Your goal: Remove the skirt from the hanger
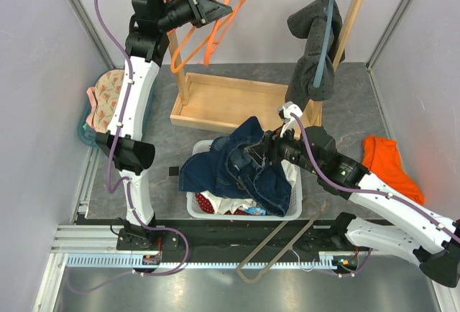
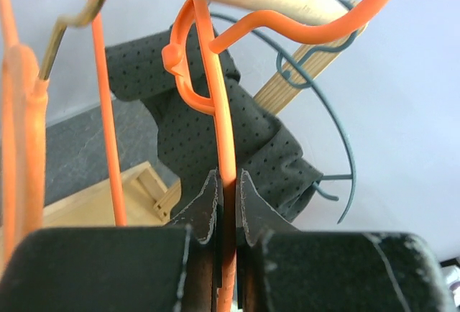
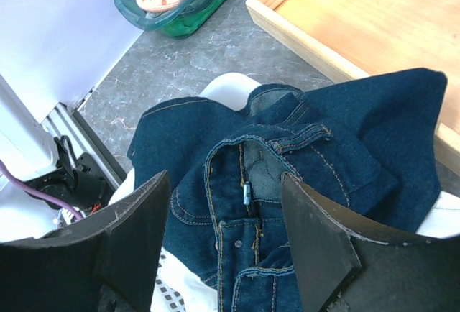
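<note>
My left gripper (image 1: 223,11) is up at the wooden rail, shut on the thin bar of an orange hanger (image 1: 208,39). In the left wrist view the fingers (image 2: 208,204) pinch that hanger (image 2: 224,125) just below its hook. No garment hangs on it. A small patch of the dark red dotted skirt (image 1: 208,202) shows in the white basket (image 1: 192,210), mostly hidden under a blue denim garment (image 1: 241,168). My right gripper (image 1: 253,152) is part shut at the denim (image 3: 287,175).
A grey dotted garment (image 1: 314,53) hangs on a grey-blue hanger (image 1: 327,31) at the rail's right end. The wooden rack base (image 1: 230,103) lies behind the basket. A green basket with a floral garment (image 1: 108,100) is left, an orange cloth (image 1: 388,164) right.
</note>
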Tool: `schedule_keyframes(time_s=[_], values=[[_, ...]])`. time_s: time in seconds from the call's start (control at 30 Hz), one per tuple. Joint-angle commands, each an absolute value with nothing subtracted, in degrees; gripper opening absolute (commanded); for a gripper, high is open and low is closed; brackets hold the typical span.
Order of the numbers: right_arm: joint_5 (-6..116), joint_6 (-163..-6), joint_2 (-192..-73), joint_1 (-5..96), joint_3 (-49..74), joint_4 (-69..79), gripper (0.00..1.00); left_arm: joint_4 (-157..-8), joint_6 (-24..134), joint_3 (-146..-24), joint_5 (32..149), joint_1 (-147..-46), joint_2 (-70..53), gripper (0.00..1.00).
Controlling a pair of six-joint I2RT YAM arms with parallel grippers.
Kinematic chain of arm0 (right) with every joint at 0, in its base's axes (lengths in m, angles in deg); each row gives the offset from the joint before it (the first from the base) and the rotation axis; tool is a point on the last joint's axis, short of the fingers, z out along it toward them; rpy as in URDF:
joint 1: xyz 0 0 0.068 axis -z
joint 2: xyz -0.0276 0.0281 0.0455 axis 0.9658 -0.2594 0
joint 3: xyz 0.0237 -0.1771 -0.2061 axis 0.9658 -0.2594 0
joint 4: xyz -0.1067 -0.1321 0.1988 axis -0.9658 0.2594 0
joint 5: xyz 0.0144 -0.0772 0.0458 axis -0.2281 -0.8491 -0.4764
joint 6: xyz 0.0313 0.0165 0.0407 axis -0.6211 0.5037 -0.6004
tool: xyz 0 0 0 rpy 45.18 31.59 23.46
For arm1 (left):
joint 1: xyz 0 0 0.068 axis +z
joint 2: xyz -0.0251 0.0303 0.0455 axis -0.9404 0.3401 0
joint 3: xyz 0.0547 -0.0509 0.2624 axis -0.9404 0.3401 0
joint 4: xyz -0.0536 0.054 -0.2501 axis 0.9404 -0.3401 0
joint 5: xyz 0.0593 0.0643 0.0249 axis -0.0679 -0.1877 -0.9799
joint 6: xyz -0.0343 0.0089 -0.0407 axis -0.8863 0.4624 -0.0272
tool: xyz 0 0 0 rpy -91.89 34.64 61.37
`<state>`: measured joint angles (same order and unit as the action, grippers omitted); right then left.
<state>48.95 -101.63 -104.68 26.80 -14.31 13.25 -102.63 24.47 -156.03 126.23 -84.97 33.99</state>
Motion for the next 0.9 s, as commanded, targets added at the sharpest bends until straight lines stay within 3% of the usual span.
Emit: schedule_keyframes(time_s=[0.0,0.8,0.87], values=[[50.44,-103.59,-104.24,26.54,-15.71,10.27,0.69,-95.9,19.99,-158.69,124.89,-84.71,34.84,0.02],[49.13,-103.06,-100.82,26.62,-14.83,11.68,0.69,-104.86,28.78,-151.93,123.39,-84.79,33.35,0.02],[49.04,-102.8,-100.64,26.71,-14.39,11.77,0.7,-105.65,29.74,-151.22,124.1,-84.79,31.6,0.08]])
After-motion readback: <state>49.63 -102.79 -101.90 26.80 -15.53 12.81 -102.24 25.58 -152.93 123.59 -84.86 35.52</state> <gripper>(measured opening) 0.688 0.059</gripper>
